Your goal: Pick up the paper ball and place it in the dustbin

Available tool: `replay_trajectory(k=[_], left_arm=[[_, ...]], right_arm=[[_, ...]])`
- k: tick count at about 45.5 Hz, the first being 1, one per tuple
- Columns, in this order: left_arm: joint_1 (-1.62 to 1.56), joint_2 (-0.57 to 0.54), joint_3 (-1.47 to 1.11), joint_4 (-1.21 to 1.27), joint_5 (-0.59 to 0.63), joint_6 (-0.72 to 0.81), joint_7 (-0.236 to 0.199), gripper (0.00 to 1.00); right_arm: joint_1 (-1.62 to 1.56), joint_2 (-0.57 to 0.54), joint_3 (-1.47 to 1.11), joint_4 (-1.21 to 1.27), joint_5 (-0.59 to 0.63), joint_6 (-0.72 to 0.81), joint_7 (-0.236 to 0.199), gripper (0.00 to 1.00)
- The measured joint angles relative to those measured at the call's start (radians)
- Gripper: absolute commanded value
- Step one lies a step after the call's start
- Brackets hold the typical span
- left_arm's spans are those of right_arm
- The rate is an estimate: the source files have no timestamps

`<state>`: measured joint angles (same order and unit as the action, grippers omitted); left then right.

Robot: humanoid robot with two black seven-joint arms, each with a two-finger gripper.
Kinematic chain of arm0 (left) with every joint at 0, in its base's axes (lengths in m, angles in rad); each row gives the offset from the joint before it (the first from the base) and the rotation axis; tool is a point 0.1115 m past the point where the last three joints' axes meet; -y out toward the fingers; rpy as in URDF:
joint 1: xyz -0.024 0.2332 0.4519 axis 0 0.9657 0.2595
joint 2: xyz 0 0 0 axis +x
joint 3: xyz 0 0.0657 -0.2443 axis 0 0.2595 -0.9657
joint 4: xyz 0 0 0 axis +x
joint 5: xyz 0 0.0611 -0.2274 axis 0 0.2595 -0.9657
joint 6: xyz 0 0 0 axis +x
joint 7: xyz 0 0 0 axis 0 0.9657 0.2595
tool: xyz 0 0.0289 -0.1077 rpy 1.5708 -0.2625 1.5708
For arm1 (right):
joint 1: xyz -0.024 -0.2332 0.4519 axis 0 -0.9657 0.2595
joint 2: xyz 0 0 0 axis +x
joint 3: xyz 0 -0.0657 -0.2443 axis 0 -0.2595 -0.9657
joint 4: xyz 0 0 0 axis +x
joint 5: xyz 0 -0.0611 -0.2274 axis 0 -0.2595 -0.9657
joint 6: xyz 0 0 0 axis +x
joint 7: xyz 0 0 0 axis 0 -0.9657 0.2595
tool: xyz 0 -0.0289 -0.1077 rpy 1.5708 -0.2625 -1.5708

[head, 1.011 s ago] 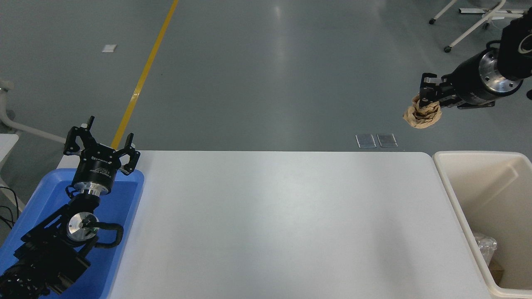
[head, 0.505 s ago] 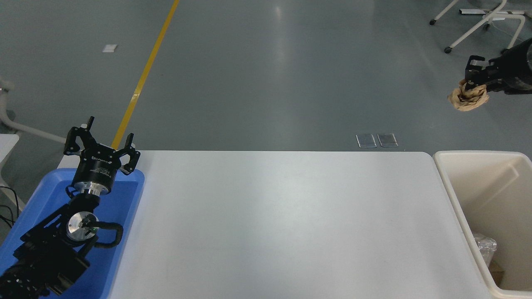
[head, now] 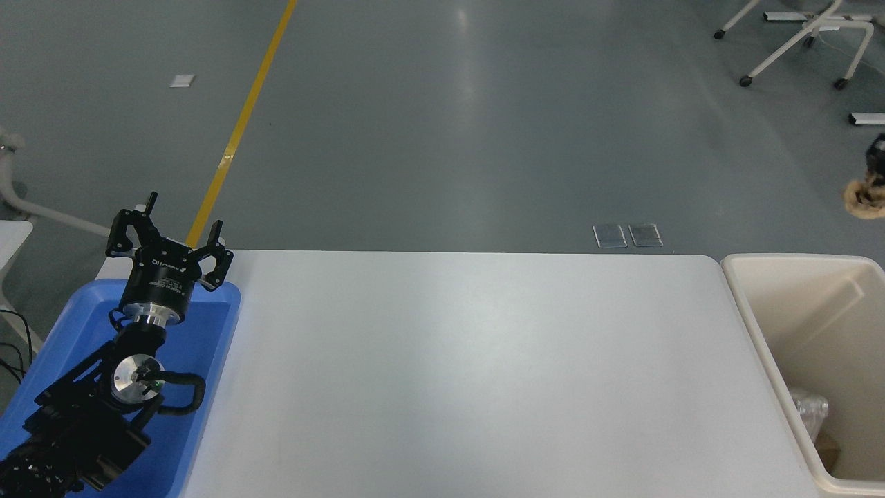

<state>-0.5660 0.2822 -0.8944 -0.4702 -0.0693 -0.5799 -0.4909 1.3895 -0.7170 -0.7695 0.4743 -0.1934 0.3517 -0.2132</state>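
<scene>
The tan paper ball (head: 864, 197) hangs in the air at the picture's right edge, above and beyond the far corner of the dustbin (head: 795, 258). Only a black sliver of my right gripper (head: 876, 173) shows above the ball, shut on it; the rest of the arm is out of frame. The dustbin is a cream-beige bin standing off the table's right end. My left gripper (head: 169, 238) is parked at the lower left, open and empty.
A blue tray (head: 214, 325) lies under the left arm on the white table (head: 484, 373). A clear plastic wad (head: 809, 408) and a brown scrap (head: 826, 449) lie in the dustbin. White wheeled frame legs (head: 795, 41) stand on the floor at the top right.
My right gripper has carried the paper ball rightward, from beyond the table's far right corner to the picture's right edge, and has mostly left the frame. The left arm has not moved.
</scene>
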Motion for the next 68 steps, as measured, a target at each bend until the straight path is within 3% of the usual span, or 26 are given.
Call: replay_trajectory(k=[26,28,29,31,33,36,68], left_arm=[[0.000,0.000,0.000,0.000,0.000,0.000,0.000,0.99],[0.000,0.000,0.000,0.000,0.000,0.000,0.000,0.99],[0.000,0.000,0.000,0.000,0.000,0.000,0.000,0.99],[0.000,0.000,0.000,0.000,0.000,0.000,0.000,0.99],[0.000,0.000,-0.001,0.000,0.000,0.000,0.000,0.99],[0.000,0.000,-0.001,0.000,0.000,0.000,0.000,0.99],[0.000,0.000,-0.001,0.000,0.000,0.000,0.000,0.99]], right_arm=[[-0.335,0.037,0.155,-0.094,0.025,-0.222,-0.001,0.01],[-0.356,0.046,0.162,-0.109,0.034,-0.233,-0.001,0.11],[-0.364,0.050,0.165,-0.115,0.037,-0.237,-0.002,0.22],[-0.383,0.059,0.170,-0.132,0.043,-0.244,-0.002,0.58],[-0.398,0.067,0.174,-0.146,0.048,-0.249,-0.002,0.84],[-0.418,0.079,0.179,-0.168,0.054,-0.257,-0.002,0.98],[-0.395,0.152,0.156,-0.216,0.069,-0.272,0.000,1.00]])
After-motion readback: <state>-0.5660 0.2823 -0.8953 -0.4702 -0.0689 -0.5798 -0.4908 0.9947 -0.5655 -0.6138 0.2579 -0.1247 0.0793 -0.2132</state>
